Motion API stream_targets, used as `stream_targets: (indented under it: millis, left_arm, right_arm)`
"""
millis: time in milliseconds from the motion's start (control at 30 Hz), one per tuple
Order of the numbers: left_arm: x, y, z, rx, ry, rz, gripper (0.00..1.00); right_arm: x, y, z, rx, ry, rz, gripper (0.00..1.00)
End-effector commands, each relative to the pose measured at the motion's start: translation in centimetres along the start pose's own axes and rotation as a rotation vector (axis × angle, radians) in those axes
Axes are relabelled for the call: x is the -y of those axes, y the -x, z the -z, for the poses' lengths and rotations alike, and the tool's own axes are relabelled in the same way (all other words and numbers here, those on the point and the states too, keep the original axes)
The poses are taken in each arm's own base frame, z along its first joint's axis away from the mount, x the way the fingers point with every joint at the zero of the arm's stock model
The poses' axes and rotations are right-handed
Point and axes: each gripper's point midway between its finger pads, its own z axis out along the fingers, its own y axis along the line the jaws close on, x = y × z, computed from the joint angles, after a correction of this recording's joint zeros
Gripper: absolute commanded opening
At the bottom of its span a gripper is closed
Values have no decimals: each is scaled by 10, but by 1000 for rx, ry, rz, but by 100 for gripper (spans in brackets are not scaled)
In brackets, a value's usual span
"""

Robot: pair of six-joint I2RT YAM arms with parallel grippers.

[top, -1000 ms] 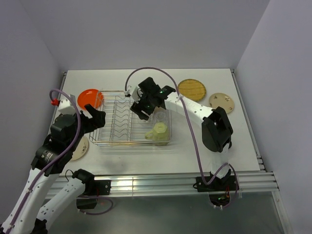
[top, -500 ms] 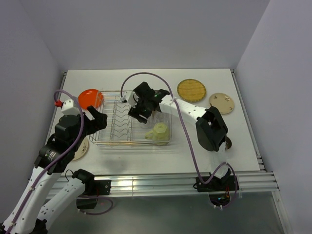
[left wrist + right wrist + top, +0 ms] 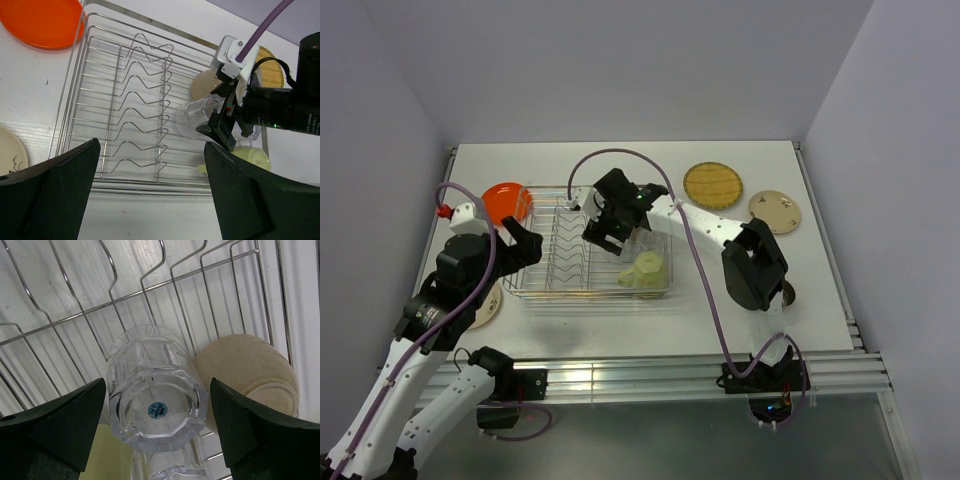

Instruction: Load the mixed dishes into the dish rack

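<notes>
Though it is clear, the cup (image 3: 156, 390) looks faceted.

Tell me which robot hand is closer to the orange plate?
Left. The left hand hangs just on the near side of the orange plate, by the left end of the rack. The right hand is farther away, over the clear cup inside the rack.

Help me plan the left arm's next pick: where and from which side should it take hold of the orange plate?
Probably best to take the orange plate by its rim on the left edge, coming in low from the side away from the dish rack. It lies flat on the table, so only the rim offers a pinch, and its right edge is crowded by the rack's corner.
</notes>
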Motion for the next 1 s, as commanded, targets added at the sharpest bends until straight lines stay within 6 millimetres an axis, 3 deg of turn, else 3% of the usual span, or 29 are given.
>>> stream_targets:
  millis: [0, 67, 233, 333, 367, 433, 467, 533, 567, 600, 633, 667, 700, 733, 767, 800, 833, 867, 967]
  left_arm:
    - [13, 12, 1, 31, -47, 26, 91]
    - [14, 13, 0, 30, -52, 30, 91]
    - [19, 14, 1, 26, -70, 37, 91]
    - [27, 20, 4, 40, -105, 38, 91]
    - [35, 23, 5, 43, -147, 34, 91]
    - [47, 26, 7, 50, -208, 28, 91]
    - [57, 22, 9, 28, -268, 17, 91]
    - [80, 25, 12, 35, -389, -1, 91]
    - [93, 19, 16, 0, -473, -13, 91]
    - [103, 23, 18, 15, -523, -13, 91]
    - [109, 21, 15, -4, -544, -11, 91]
    - [114, 20, 14, -17, -567, -4, 91]
    - [121, 17, 16, -37, -605, -9, 91]
    - [127, 18, 12, -42, -623, -4, 90]
    - [131, 17, 11, -54, -642, 1, 89]
    - [138, 15, 14, -74, -682, -2, 89]
    - [143, 14, 10, -88, -698, 1, 88]
    - [148, 12, 10, -104, -718, 8, 87]
    - [162, 0, 8, -151, -771, 6, 86]
  right_arm:
    - [10, 24, 27, 82, -48, 18, 93]
    - [10, 26, 30, 89, -48, 18, 100]
    - [10, 39, 47, 127, -40, 21, 100]
    - [14, 62, 81, 202, -57, 35, 100]
    - [18, 76, 105, 257, -72, 44, 100]
    - [22, 79, 130, 287, -69, 70, 100]
    - [19, 84, 155, 346, -56, 83, 100]
    - [14, 82, 180, 419, -4, 72, 100]
    - [9, 71, 202, 487, 66, 48, 100]
    - [7, 64, 212, 516, 94, 31, 100]
    - [4, 46, 209, 507, 127, -10, 100]
    - [12, 34, 232, 542, 90, -30, 100]
    - [13, 22, 237, 540, 85, -48, 100]
    - [10, -2, 228, 494, 85, -72, 99]
    - [20, -19, 248, 507, 9, -92, 98]
    - [22, -35, 251, 494, -20, -103, 98]
    - [17, -62, 241, 444, -15, -144, 97]
    - [23, -82, 256, 442, -75, -167, 96]
    - [9, -142, 256, 352, -96, -219, 95]
